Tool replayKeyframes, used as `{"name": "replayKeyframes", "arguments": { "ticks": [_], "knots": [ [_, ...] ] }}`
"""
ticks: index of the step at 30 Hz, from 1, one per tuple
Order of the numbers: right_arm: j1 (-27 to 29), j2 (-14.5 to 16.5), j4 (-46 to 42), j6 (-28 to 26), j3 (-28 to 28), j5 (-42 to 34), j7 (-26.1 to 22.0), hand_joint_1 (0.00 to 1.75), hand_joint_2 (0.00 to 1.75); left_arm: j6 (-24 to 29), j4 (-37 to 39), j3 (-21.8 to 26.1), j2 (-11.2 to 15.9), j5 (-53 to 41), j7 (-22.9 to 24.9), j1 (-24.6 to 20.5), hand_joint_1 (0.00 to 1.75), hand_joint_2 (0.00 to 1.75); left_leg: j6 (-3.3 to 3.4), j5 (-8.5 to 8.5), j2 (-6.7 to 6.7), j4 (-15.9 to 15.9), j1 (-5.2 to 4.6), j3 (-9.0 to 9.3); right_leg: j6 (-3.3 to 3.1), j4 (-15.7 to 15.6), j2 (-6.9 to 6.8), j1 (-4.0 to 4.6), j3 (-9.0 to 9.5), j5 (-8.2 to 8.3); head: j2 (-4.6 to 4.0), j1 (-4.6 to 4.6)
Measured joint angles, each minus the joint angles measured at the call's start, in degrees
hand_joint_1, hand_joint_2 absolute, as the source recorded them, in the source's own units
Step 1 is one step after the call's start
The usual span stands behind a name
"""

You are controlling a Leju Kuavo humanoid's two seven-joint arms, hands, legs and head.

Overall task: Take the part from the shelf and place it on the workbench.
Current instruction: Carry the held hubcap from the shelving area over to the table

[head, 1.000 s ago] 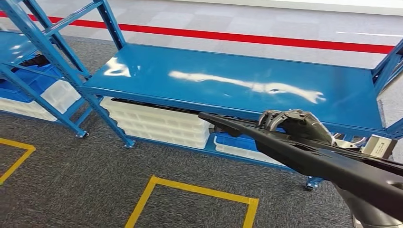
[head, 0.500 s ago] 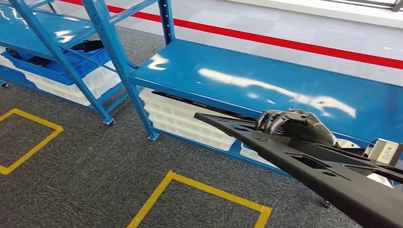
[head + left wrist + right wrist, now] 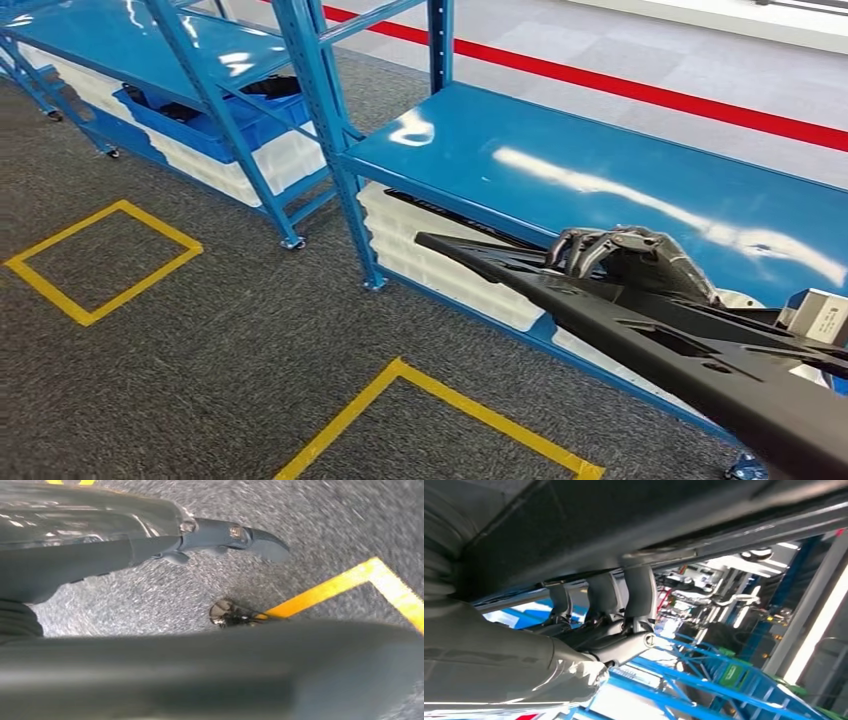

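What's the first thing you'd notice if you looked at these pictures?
The long black part stands out first, stretching across the lower right, with the robot's right hand gripping it over its far edge. Behind it is a shiny blue shelf, and yellow tape squares mark the grey carpet at the left.

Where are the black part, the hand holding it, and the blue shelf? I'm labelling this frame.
black part (image 3: 640, 340): head view, on its flat top face.
right hand (image 3: 625, 258): head view, on its back.
blue shelf (image 3: 560, 170): head view, on its bare glossy deck.
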Motion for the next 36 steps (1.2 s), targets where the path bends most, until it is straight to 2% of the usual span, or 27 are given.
{"name": "replayKeyframes", "arguments": {
  "ticks": [1,2,3,4,5,6,8,10,12,13,15,16,18,19,20,21,23,24,25,27,28,30,31,33,34,35,36],
  "knots": [
    [0.1,0.0,0.0,0.1,-0.1,0.0,0.0,1.75,1.75,-0.1,0.0,0.0,0.0,0.0,0.0,-0.1,0.0,1.75,-0.36,-1.47,1.28,3.3,0.15,-1.77,-0.15,0.0,-0.85,0.01,0.14,-0.16,0.0,-0.02],
    [0.2,0.0,0.1,0.3,-0.2,0.0,0.0,1.75,1.75,-0.2,0.0,0.0,0.0,-0.1,0.0,-0.2,0.0,1.75,-0.63,-2.73,1.91,6.9,0.42,-3.69,-0.22,0.0,-1.69,0.01,0.25,-0.32,0.0,-0.03],
    [0.4,0.0,0.2,0.4,-0.3,0.0,0.0,1.75,1.75,-0.3,0.0,0.0,0.0,-0.1,0.0,-0.2,0.0,1.75,-0.82,-3.33,2.26,9.6,0.67,-5.18,-0.22,0.0,-2.5,0.01,0.39,-0.5,0.0,-0.03],
    [0.7,0.0,0.3,0.5,-0.4,-0.1,0.0,1.75,1.75,-0.3,0.0,0.0,0.0,-0.2,0.1,-0.1,0.0,1.75,-0.92,-2.93,2.48,10.4,0.88,-5.78,-0.18,0.0,-3.28,0.0,0.59,-0.7,0.0,-0.03],
    [0.9,-0.1,0.4,0.6,-0.5,-0.1,-0.1,1.75,1.75,-0.2,0.0,0.0,0.0,-0.3,0.3,0.0,0.0,1.75,-0.92,-1.53,2.71,9.1,1.0,-5.24,-0.1,0.0,-3.99,0.0,0.87,-0.92,0.0,-0.03],
    [1.1,-0.1,0.4,0.6,-0.6,-0.1,-0.1,1.75,1.75,-0.1,0.0,0.0,0.0,-0.4,0.6,0.1,0.0,1.75,-0.8,0.55,3.16,5.9,1.02,-3.73,0.01,0.0,-4.67,-0.01,1.25,-1.18,0.0,-0.03],
    [1.4,-0.2,0.4,0.4,-0.9,0.0,-0.5,1.75,1.75,0.4,0.0,0.0,0.1,-0.6,1.1,0.1,0.0,1.75,-0.19,3.35,5.14,-0.9,0.51,-0.41,0.41,-0.1,-5.9,0.08,1.94,-1.69,0.0,-0.03],
    [2.0,-0.3,0.3,0.1,-1.2,0.2,-0.9,1.75,1.75,0.8,0.0,0.0,0.3,-1.0,1.7,0.0,0.0,1.75,0.55,3.55,6.38,-3.5,-0.19,0.77,1.01,-0.4,-7.04,0.27,2.37,-2.02,0.0,-0.02],
    [2.8,-0.3,0.2,-0.2,-1.4,0.5,-1.3,1.75,1.75,1.1,0.0,0.0,0.7,-1.5,2.3,0.3,0.0,1.75,1.25,3.49,5.56,-4.0,-0.38,0.96,1.68,-1.1,-8.11,0.34,3.08,-2.21,0.0,-0.02],
    [3.1,-0.3,0.0,-0.2,-1.5,0.7,-1.4,1.75,1.75,1.4,0.0,0.0,0.8,-1.6,2.5,0.4,0.0,1.75,1.6,3.59,5.02,-4.6,-0.29,1.4,1.92,-1.1,-7.73,0.29,3.52,-2.52,0.0,-0.03],
    [3.8,-0.4,-0.2,-0.4,-1.9,1.0,-1.7,1.75,1.75,1.9,0.0,-0.1,1.2,-1.9,3.2,0.5,0.0,1.75,2.24,3.86,3.98,-5.8,-0.01,2.44,1.87,1.8,-5.03,0.35,2.76,-4.46,0.0,0.01],
    [4.1,-0.4,-0.2,-0.4,-2.1,1.1,-1.9,1.75,1.75,2.2,0.0,-0.1,1.4,-2.1,3.8,0.4,0.0,1.75,2.48,3.84,3.4,-6.0,-0.01,2.72,1.66,5.1,-3.28,0.43,1.17,-6.0,0.0,0.02],
    [4.8,-0.4,-0.2,-0.5,-2.5,1.3,-2.1,1.75,1.75,2.5,0.0,-0.1,1.8,-2.4,5.3,0.2,0.0,1.75,2.85,3.71,2.02,-6.0,-0.17,2.89,1.42,12.0,-1.71,0.62,-3.01,-8.37,0.0,0.05],
    [4.9,-0.3,-0.1,-0.5,-2.6,1.4,-2.2,1.75,1.75,2.6,0.0,-0.1,2.0,-2.6,6.2,0.2,0.0,1.75,2.92,3.64,1.3,-5.9,-0.28,2.96,1.4,13.6,-1.5,0.65,-4.35,-8.2,0.0,0.06],
    [5.0,-0.3,-0.1,-0.5,-2.6,1.4,-2.3,1.75,1.75,2.6,0.0,-0.2,2.1,-2.8,7.2,0.2,0.0,1.75,2.93,3.56,0.55,-5.9,-0.35,3.07,1.39,12.9,-1.34,0.66,-4.65,-6.79,0.0,0.06],
    [5.0,-0.2,-0.1,-0.5,-2.7,1.5,-2.3,1.75,1.75,2.7,0.0,-0.2,2.3,-3.0,8.0,0.3,0.0,1.75,2.87,3.45,-0.21,-5.8,-0.37,3.23,1.36,10.3,-1.06,0.65,-3.97,-4.49,0.0,0.05],
    [5.3,-0.1,-0.2,-0.5,-3.0,1.7,-2.7,1.75,1.75,3.0,0.0,-0.2,2.6,-3.2,9.2,0.3,0.0,1.75,2.54,3.06,-1.75,-5.3,-0.38,3.31,1.23,3.2,1.08,0.48,-1.52,-0.23,0.0,0.05],
    [5.6,-0.1,-0.4,-0.5,-3.2,1.8,-3.0,1.75,1.75,3.2,0.0,-0.2,2.7,-3.3,9.5,0.3,0.0,1.75,2.3,2.9,-2.52,-5.1,-0.34,3.16,1.18,0.8,2.14,0.42,-0.63,0.7,0.0,0.04],
    [6.0,-0.1,-0.6,-0.5,-3.6,1.8,-3.3,1.75,1.75,3.4,0.0,-0.2,2.8,-3.4,9.8,0.3,0.0,1.75,2.04,2.81,-3.23,-4.9,-0.24,2.94,1.06,-0.3,2.88,0.43,-0.19,0.84,0.0,0.03],
    [6.6,-0.2,-1.2,-0.5,-4.1,1.9,-3.8,1.75,1.75,3.6,0.0,-0.2,3.0,-3.6,10.1,0.6,0.0,1.75,1.52,2.81,-4.48,-4.8,0.03,2.65,0.74,-0.6,2.34,0.55,0.1,0.53,0.0,0.01],
    [6.8,-0.2,-1.4,-0.4,-4.4,1.9,-4.1,1.75,1.75,3.7,0.0,-0.2,3.1,-3.8,10.3,0.8,0.0,1.75,1.25,2.66,-4.11,-4.7,0.02,2.6,0.48,-0.7,1.72,0.52,0.3,0.51,0.0,0.0],
    [7.1,-0.1,-1.8,-0.2,-5.0,1.9,-4.7,1.75,1.75,3.8,0.0,-0.3,3.2,-4.1,10.4,0.8,0.0,1.75,0.59,1.17,-1.39,-2.2,-0.07,1.45,-0.05,-0.9,0.24,0.35,0.8,0.39,0.0,-0.03],
    [7.2,-0.1,-1.9,0.0,-5.3,2.0,-4.9,1.75,1.75,3.8,0.0,-0.3,3.2,-4.2,10.3,0.6,0.0,1.75,0.22,-0.23,0.43,0.7,0.0,-0.02,-0.25,-0.9,-0.59,0.36,1.03,0.23,0.0,-0.04],
    [7.3,-0.1,-2.0,0.4,-5.7,2.4,-5.2,1.75,1.75,3.6,0.0,-0.4,3.2,-4.3,10.0,0.2,0.0,1.75,-0.38,-2.92,2.05,8.0,0.47,-3.93,-0.42,-0.9,-2.16,0.4,1.38,-0.16,0.0,-0.05],
    [7.3,-0.1,-2.0,0.6,-5.7,2.7,-5.2,1.75,1.75,3.4,0.0,-0.4,3.1,-4.3,9.7,0.2,0.0,1.75,-0.58,-3.22,2.28,10.3,0.73,-5.25,-0.38,-0.9,-2.9,0.4,1.6,-0.38,0.0,-0.05],
    [7.3,-0.1,-2.0,0.7,-5.7,3.0,-5.2,1.75,1.75,3.3,0.0,-0.5,3.1,-4.3,9.5,0.2,0.0,1.75,-0.7,-2.45,2.47,10.4,0.93,-5.53,-0.32,-0.9,-3.6,0.4,1.89,-0.63,0.0,-0.05],
    [7.2,0.0,-2.0,0.8,-5.8,3.3,-5.2,1.75,1.75,3.2,0.0,-0.5,3.1,-4.3,9.3,0.2,0.0,1.75,-0.72,-0.68,2.77,8.3,1.07,-4.67,-0.23,-0.9,-4.31,0.39,2.29,-0.92,0.0,-0.05]
  ]
}}
